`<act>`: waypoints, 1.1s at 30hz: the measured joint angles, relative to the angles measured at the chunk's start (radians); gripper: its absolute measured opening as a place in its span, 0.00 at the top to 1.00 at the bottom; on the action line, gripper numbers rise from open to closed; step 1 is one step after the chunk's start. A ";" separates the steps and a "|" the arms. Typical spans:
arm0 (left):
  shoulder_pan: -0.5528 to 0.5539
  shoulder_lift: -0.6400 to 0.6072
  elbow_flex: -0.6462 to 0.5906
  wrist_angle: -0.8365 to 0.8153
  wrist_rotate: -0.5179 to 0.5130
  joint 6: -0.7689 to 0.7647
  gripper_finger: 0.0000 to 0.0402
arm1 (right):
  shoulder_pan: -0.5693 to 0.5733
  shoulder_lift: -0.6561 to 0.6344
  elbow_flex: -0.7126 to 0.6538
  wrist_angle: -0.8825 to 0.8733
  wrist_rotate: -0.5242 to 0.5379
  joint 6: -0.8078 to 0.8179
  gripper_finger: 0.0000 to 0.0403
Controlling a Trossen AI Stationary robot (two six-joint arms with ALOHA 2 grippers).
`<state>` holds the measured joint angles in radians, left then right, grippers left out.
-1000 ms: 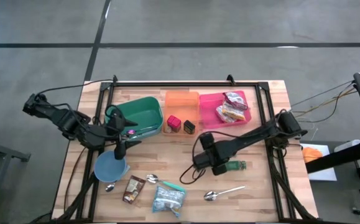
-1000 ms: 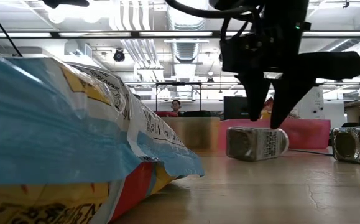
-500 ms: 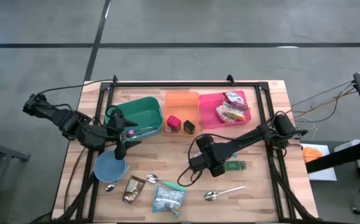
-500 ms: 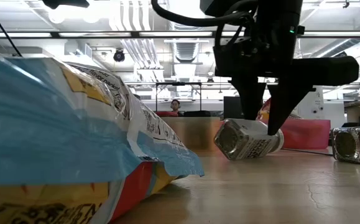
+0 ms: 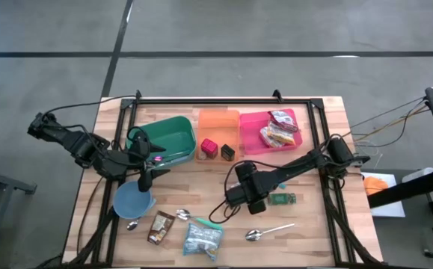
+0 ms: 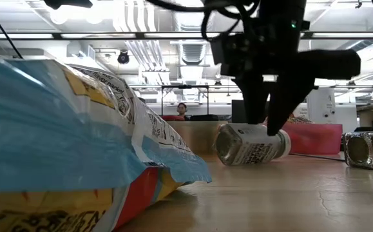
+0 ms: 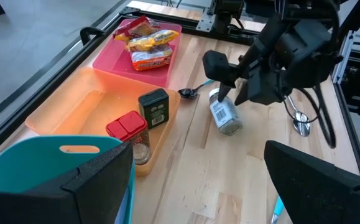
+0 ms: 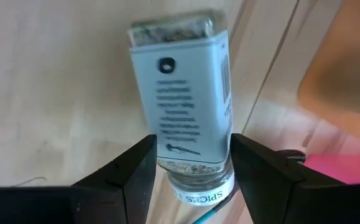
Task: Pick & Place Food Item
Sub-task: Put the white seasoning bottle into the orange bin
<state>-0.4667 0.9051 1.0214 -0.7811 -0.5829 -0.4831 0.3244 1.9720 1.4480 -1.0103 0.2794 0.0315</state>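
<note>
My right gripper point(image 6: 267, 125) is clamped on the clear spice jar with a white label point(image 6: 250, 144), which lies tilted, one end lifted, at centre right of the low view, just in front of the pink tray point(image 5: 255, 142) on the wooden desk point(image 5: 201, 179). My left gripper point(image 5: 146, 178) hangs spread wide above the blue bowl point(image 5: 132, 200), lower left.

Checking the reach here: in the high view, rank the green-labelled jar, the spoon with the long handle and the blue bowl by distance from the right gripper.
1. Green-labelled jar, lying just beside the right gripper, toward the table's right edge.
2. Spoon, near the front edge.
3. Blue bowl, far across on the left side.
</note>
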 joint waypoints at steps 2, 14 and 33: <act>0.000 0.000 0.000 0.000 0.000 0.000 0.10 | 0.000 0.000 0.012 0.000 0.000 0.001 0.51; 0.000 0.000 0.000 0.000 0.000 0.000 0.10 | 0.000 -0.002 0.062 -0.005 0.007 0.086 0.51; 0.000 0.000 0.000 -0.001 0.000 -0.001 0.10 | -0.002 -0.004 0.123 -0.011 -0.056 0.123 0.48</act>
<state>-0.4667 0.9051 1.0218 -0.7818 -0.5827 -0.4839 0.3229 1.9678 1.5706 -1.0214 0.2234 0.1541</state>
